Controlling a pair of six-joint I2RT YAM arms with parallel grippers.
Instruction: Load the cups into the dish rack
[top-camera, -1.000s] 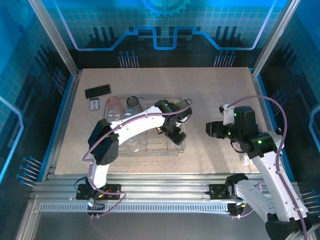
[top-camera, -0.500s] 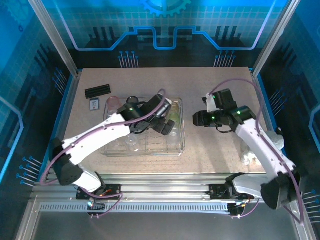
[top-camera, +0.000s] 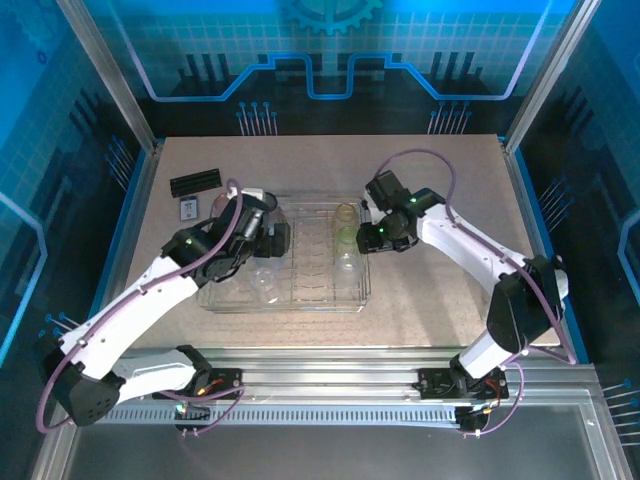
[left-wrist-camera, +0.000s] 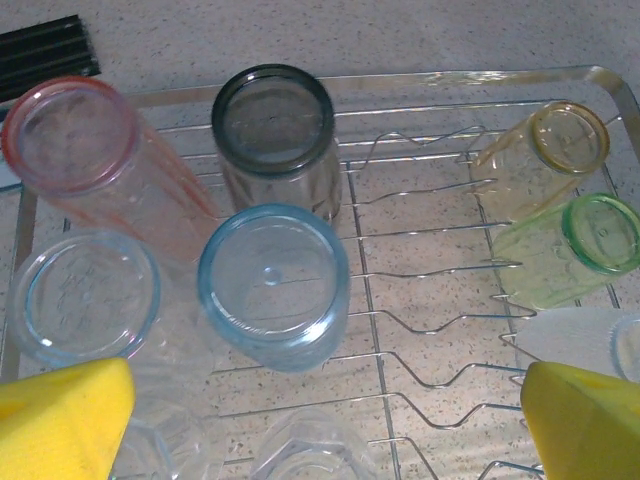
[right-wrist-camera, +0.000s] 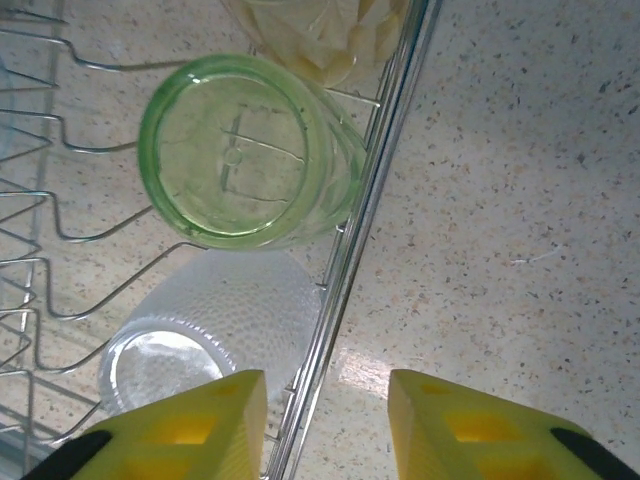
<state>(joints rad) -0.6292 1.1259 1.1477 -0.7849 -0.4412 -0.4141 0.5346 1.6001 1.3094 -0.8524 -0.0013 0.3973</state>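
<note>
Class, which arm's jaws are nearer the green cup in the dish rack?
Right. The right arm has its jaws close by the green cup, at the dish rack right rim. The left arm has its jaws over the rack's left half, above the blue cup.

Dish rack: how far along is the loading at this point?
Mostly done: pink cup, grey cup, green cup and frosted cup sit in the dish rack among others. In hand: nothing; left gripper and right gripper are open and empty. Left: cannot tell, since the arms hide parts of the table.
</note>
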